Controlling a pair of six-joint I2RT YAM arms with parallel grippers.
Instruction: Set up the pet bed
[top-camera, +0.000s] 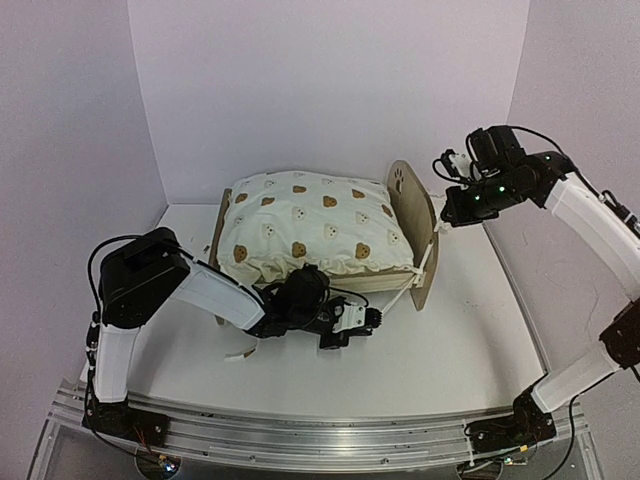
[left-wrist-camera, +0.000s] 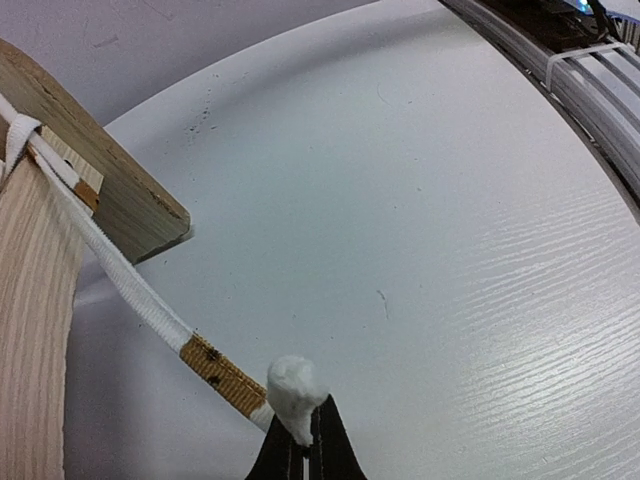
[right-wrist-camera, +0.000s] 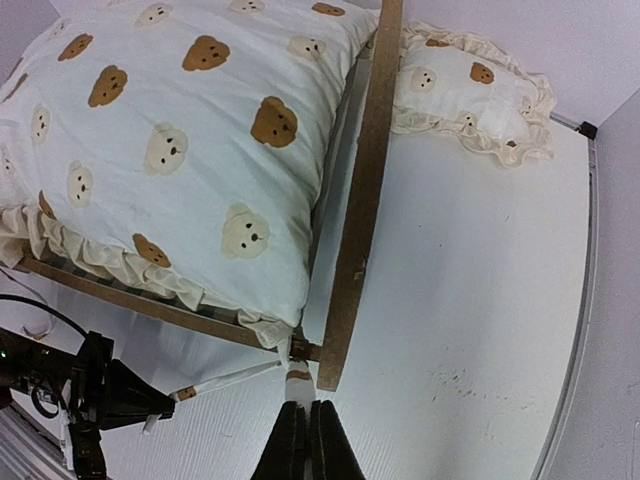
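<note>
1. The pet bed (top-camera: 412, 205) is standing mid-table (top-camera: 470, 340), and the cushion (top-camera: 310, 225) is lying on it.
2. The left gripper (left-wrist-camera: 308, 432) is pinching a white tie (left-wrist-camera: 140, 292) at the bed's front corner.
3. The right gripper (right-wrist-camera: 305, 412) is clamping a second tie (right-wrist-camera: 298, 380) beside the headboard (right-wrist-camera: 365, 180).

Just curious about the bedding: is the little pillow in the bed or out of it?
Out. The small pillow lies on the table behind the headboard, while the big cushion sits inside the frame.

Cream cushion (top-camera: 310, 225) with brown and white bear-face print; pillow (right-wrist-camera: 470, 95) matches. Light-wood pet bed (top-camera: 412, 215) frame. White strap (left-wrist-camera: 130, 290) with tan band; white table (top-camera: 470, 330).
</note>
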